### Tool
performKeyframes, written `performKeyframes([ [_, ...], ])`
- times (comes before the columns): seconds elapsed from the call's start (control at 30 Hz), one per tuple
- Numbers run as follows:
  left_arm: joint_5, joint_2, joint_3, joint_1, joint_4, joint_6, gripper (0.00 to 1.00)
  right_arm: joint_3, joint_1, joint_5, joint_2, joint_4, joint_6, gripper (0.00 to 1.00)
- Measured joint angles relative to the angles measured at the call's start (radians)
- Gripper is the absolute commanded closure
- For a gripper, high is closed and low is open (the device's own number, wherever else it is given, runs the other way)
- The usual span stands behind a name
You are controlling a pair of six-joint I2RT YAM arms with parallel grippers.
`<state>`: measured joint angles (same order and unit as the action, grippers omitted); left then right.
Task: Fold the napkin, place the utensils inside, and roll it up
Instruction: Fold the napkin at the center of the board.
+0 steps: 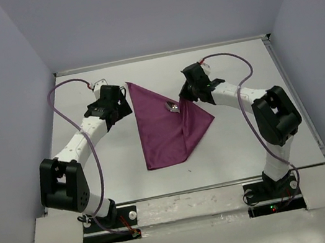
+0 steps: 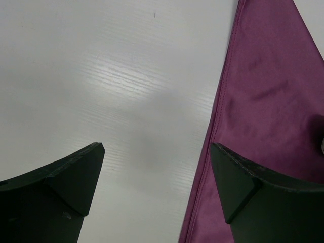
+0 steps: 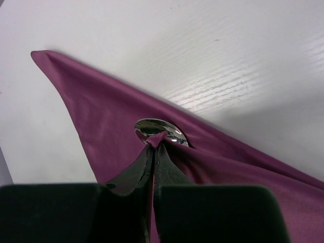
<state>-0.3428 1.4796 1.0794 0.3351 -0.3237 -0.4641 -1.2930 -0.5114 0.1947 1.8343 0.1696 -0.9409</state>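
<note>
Although the napkin already lies folded into a long triangle at the middle of the desk, the rolling looks barely begun. The right gripper has its jaws closed on a pinch of purple cloth directly over the bowl of a spoon, near the napkin's right edge. The left gripper hangs with jaws wide apart and empty, just left of the napkin's left edge. The next move probably calls for drawing the pinched cloth across the cutlery without dragging the spoon out. The spoon's handle and any other utensils are hidden under cloth, and whether the right jaws also touch metal cannot be told.
</note>
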Motion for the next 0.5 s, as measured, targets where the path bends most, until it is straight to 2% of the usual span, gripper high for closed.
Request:
performKeyframes([
  [0.5, 0.008, -0.016, 0.0, -0.003, -0.009, 0.0, 0.01, -0.103, -0.042, -0.005, 0.116, -0.005, 0.048, 0.99],
])
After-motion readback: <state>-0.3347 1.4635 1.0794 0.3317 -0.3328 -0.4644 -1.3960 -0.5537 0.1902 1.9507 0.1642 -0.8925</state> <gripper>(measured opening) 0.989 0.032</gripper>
